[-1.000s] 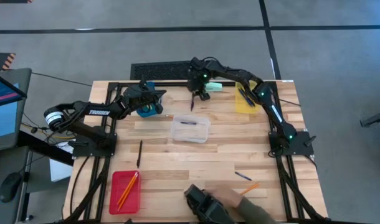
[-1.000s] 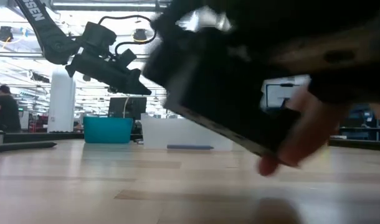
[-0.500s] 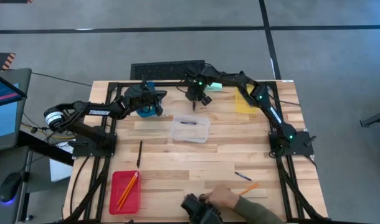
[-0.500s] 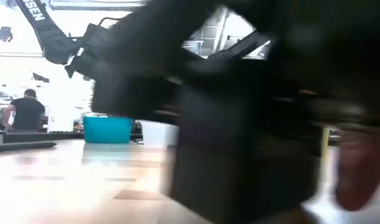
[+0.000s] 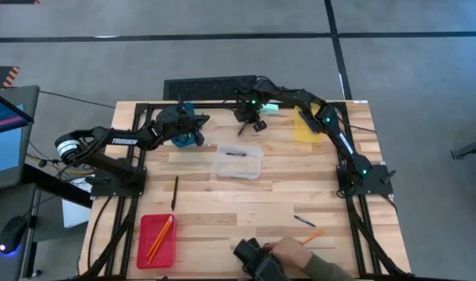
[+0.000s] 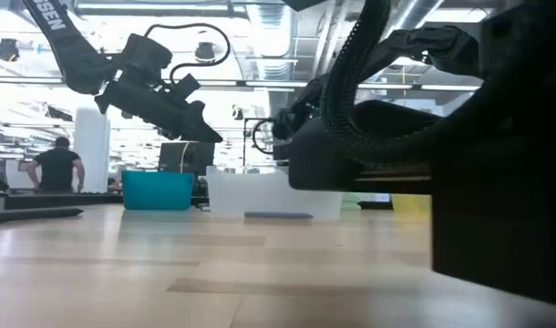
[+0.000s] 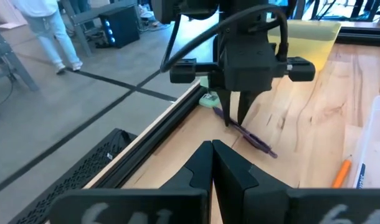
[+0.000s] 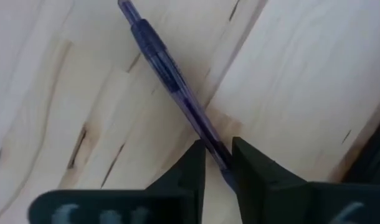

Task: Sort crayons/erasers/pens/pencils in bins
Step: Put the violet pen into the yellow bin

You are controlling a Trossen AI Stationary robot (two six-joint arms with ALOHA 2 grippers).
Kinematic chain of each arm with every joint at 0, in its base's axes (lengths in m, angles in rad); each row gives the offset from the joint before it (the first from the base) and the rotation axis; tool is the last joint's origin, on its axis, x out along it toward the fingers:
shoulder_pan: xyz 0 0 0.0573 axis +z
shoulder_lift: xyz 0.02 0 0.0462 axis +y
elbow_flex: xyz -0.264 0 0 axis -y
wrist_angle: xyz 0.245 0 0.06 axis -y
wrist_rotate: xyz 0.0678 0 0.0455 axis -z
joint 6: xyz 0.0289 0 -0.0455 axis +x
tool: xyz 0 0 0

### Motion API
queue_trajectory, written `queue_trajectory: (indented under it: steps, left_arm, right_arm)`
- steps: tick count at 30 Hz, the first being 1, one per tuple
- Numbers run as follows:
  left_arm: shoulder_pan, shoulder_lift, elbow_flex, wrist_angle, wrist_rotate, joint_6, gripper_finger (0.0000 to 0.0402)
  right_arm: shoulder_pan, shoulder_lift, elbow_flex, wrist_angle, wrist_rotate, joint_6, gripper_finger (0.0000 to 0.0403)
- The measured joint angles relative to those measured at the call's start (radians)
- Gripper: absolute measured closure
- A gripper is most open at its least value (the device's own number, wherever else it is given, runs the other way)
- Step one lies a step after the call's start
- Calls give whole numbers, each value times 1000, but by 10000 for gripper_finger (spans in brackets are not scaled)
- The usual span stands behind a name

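High view: right gripper [image 5: 248, 125] sits at the far tabletop [image 5: 253, 199] edge over a pen [image 5: 242, 129].
Left wrist view: left gripper [image 7: 213, 155] pressed together, idle.
Right wrist view: fingers [image 8: 191, 163] slightly open around the pen's end; light, stiff, slippery barrel, better taken mid-length.

grey floor [image 5: 222, 47] with dark lines, bright ceiling lights [image 6: 5, 46]

Bright, even light overhead; low view blocked by blurred dark foreground
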Motion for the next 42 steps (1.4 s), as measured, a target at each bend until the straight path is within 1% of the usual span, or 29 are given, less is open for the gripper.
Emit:
queue_trajectory:
  steps: [7,9,11,14,22,27,30,36,42]
  left_arm:
    - [0,0,0,-1,-4,2,401]
    - [0,0,0,-1,-4,2,401]
    - [0,0,0,-1,-4,5,401]
    - [0,0,0,-1,-4,11,401]
    - [1,0,0,-2,-3,10,401]
    - [1,0,0,-1,-3,9,401]
    - [1,0,0,1,-3,9,401]
    - [1,0,0,2,-3,8,401]
    - [1,-1,0,1,-3,10,401]
  right_arm:
    - [18,3,-3,3,31,16,252]
    - [18,3,-3,6,32,-6,239]
    - [18,3,-3,10,32,-8,236]
    - [18,3,-3,11,30,-12,253]
    - [17,3,-3,22,39,-38,343]
    - [18,3,8,13,39,-34,373]
    - [17,8,37,-1,39,18,379]
    - [-3,14,120,-54,-4,107,371]
    - [-4,13,201,-136,-17,213,371]
